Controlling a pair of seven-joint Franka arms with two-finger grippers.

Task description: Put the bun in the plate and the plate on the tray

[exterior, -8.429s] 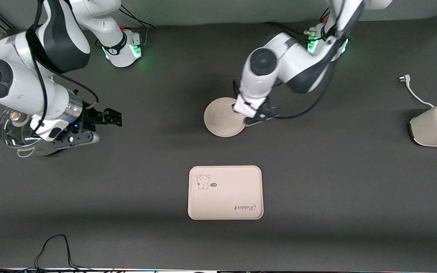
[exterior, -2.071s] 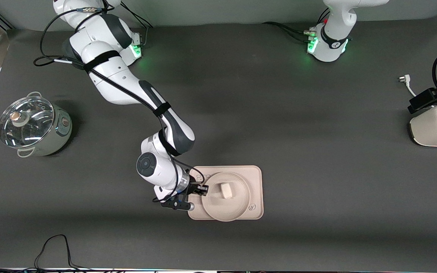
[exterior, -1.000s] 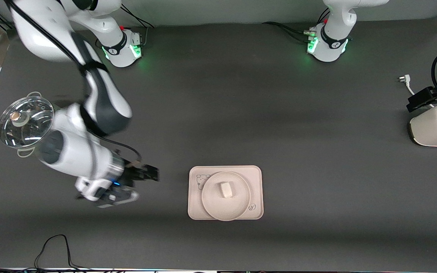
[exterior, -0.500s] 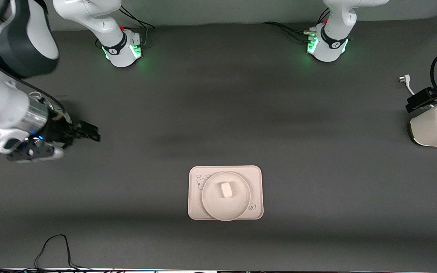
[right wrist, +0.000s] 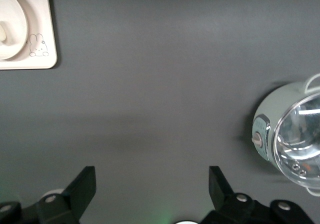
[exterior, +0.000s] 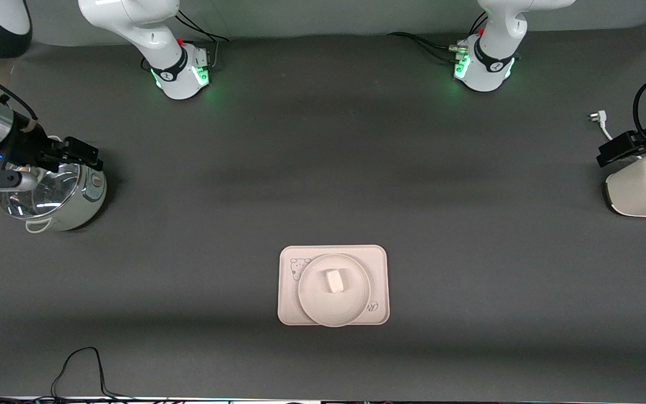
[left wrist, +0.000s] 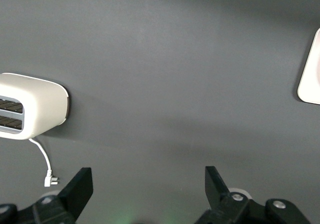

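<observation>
The cream-white bun (exterior: 334, 280) lies in the round beige plate (exterior: 323, 303). The plate sits on the pinkish-beige rectangular tray (exterior: 375, 261) near the table's middle, toward the front camera. A corner of the tray with the rabbit drawing (right wrist: 37, 44) and part of the plate (right wrist: 12, 19) show in the right wrist view. The tray's edge (left wrist: 311, 69) shows in the left wrist view. My right gripper (exterior: 79, 152) is open and empty over the pot. My left gripper (exterior: 617, 148) is open and empty over the toaster.
A pale green pot with a glass lid (exterior: 48, 193) stands at the right arm's end of the table and shows in the right wrist view (right wrist: 292, 134). A white toaster (exterior: 645, 188) with its cord and plug (exterior: 598, 118) stands at the left arm's end, also in the left wrist view (left wrist: 30, 106).
My right arm has drawn back from beside the tray to over the pot, its gripper empty. The plate with the bun is now on the tray. The left arm has let go of the plate and moved up to over the toaster.
</observation>
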